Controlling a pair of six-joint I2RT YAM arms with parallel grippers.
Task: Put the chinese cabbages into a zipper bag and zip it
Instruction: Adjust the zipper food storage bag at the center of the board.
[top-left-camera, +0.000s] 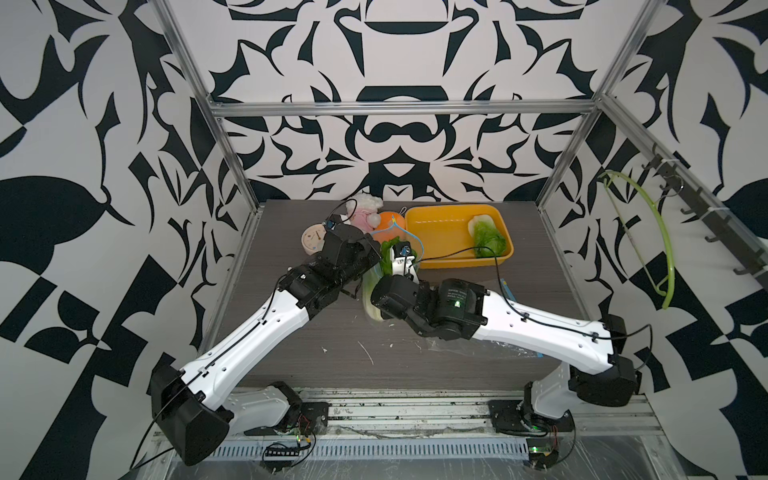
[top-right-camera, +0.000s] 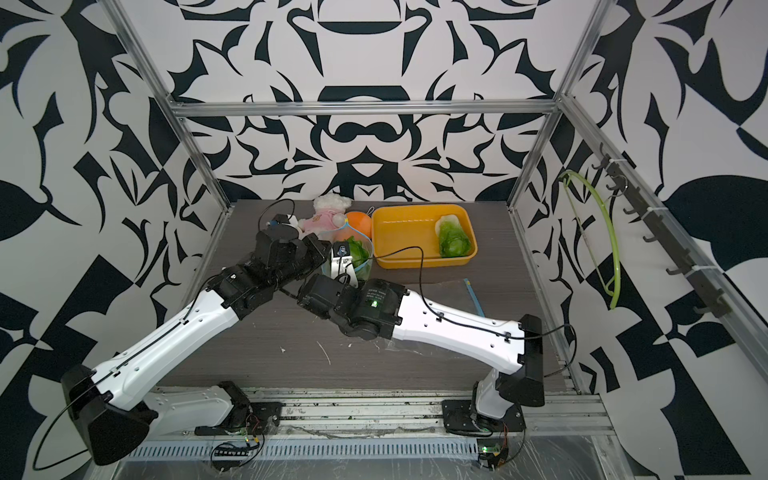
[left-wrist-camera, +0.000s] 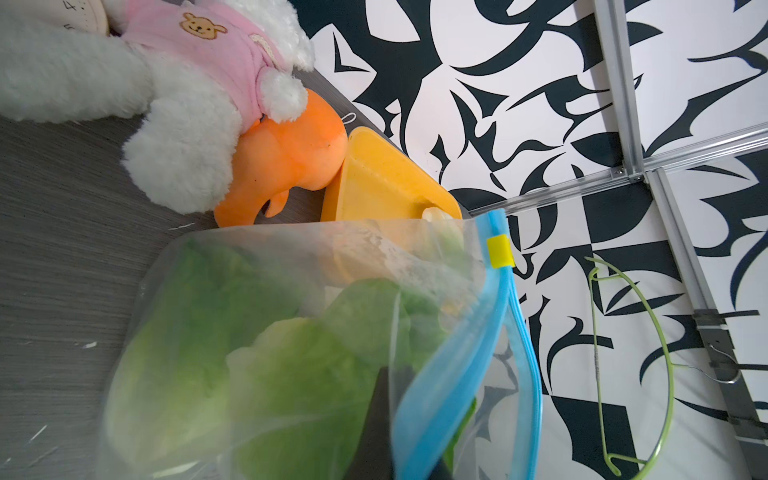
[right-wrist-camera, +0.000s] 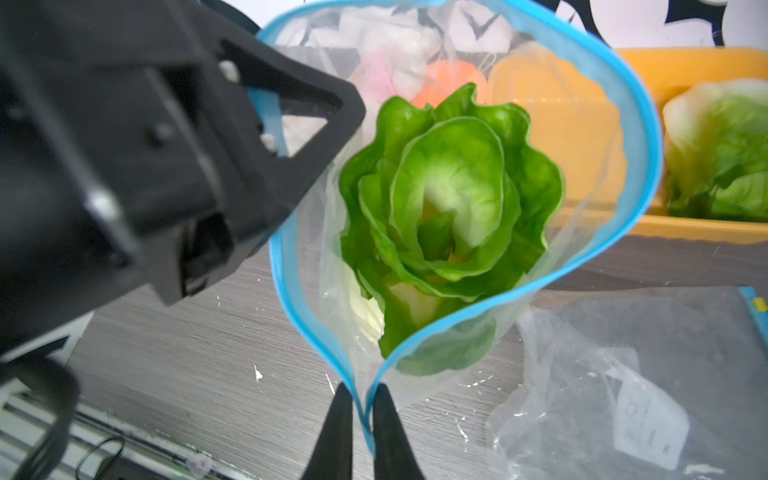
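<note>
Left fingers (right-wrist-camera: 332, 97) and right fingers (right-wrist-camera: 347, 405) pinch the clear plastic zipper bag (right-wrist-camera: 642, 137) by its blue rim, spreading its mouth between them, probably for loading; frilly green cabbages (right-wrist-camera: 453, 195) stand inside, a third cabbage (right-wrist-camera: 723, 141) lies beyond in a yellow plastic tray (right-wrist-camera: 706, 62).

A frilly green cabbage head (right-wrist-camera: 453, 199) fills most of the mouth of the clear blue-rimmed zipper bag (right-wrist-camera: 648, 137) — gaps show toward the toys, the left gripper and the yellow plastic tray (top-left-camera: 436, 226), itself open from above. The left gripper (right-wrist-camera: 270, 120) and right gripper (right-wrist-camera: 365, 401) pinch the rim; a white-and-pink plush toy (top-left-camera: 365, 210) and orange plush toy (top-left-camera: 388, 220) crowd behind.

green cabbages (right-wrist-camera: 449, 199), blue-rimmed bag (right-wrist-camera: 654, 141), yellow tray (top-left-camera: 436, 232)
</note>
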